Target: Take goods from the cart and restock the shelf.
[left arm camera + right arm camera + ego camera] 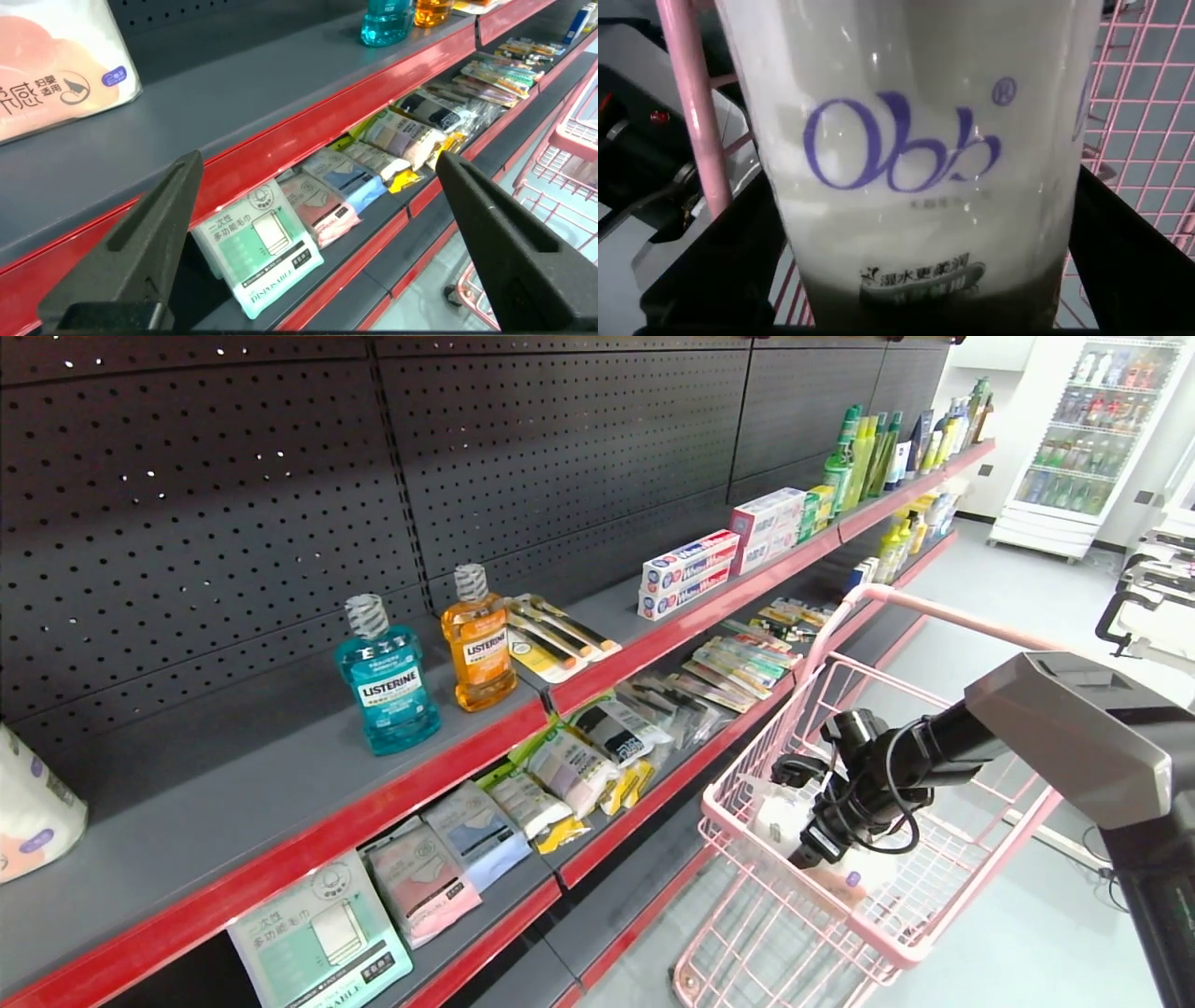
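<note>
In the right wrist view a white tissue pack with purple print stands between the dark fingers of my right gripper [924,275], which is open. The head view shows that gripper [810,847] low inside the pink cart [878,599], at the white tissue pack. My left gripper [322,247] hangs open with nothing in it, in front of the red edge of the grey shelf [280,84]. A blue mouthwash bottle [387,677] and an orange one [479,649] stand on that shelf [261,784].
A tissue pack [33,807] sits at the shelf's left end. Toothpaste boxes [689,574] and green bottles [859,457] stand further right. Flat packets [485,821] fill the lower shelf. A drinks fridge [1088,439] stands at the aisle's end.
</note>
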Controlling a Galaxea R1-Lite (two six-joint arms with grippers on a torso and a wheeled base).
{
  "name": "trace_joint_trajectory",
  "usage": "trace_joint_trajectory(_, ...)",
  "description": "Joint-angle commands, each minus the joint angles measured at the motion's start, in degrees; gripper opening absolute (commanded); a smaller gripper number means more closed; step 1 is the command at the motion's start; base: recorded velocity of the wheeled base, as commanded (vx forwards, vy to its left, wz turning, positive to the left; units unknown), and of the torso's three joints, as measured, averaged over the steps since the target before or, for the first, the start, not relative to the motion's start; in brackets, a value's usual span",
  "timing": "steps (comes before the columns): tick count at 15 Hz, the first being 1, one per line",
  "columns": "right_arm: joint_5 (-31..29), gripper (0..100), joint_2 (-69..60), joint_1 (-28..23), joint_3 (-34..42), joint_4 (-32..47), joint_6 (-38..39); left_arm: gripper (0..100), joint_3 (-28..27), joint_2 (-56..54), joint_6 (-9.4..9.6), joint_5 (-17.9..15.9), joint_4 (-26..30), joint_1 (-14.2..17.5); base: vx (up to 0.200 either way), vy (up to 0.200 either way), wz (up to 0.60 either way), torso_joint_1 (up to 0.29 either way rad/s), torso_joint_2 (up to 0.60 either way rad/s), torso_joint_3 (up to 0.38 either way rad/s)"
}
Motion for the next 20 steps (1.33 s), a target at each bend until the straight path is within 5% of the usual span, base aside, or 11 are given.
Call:
trace_joint_trajectory(1,-0.51,100,0.26,0.02,-1.24,0.15,0.04,100,0.0,0.05,0.0,0.0,-0.06,0.02,0.0,0.0,0.0,0.0,0.0,0.0)
trace_joint_trajectory(7,-1.48,100,0.35,0.02,-7.83,10.43,-0.75,100,0.0,0.05,0.0,0.0,0.03,0.02,0.0,0.0,0.0,0.0,0.0,0.0)
trace_joint_trajectory(18,-2.71,100,3.51,1.34,-7.83,10.69,-0.84,100,0.0,0.05,0.0,0.0,-0.06,0.02,0.0,0.0,0.0,0.0,0.0,0.0)
trace_joint_trajectory(19,-2.8,0,3.86,1.51,-7.83,10.6,-0.75,100,0.0,0.05,0.0,0.0,-0.06,0.02,0.0,0.0,0.0,0.0,0.0,0.0)
trace_joint_trajectory(20,-2.8,0,4.3,1.51,-7.83,10.6,-0.75,100,0.0,0.05,0.0,0.0,-0.06,0.02,0.0,0.0,0.0,0.0,0.0,0.0)
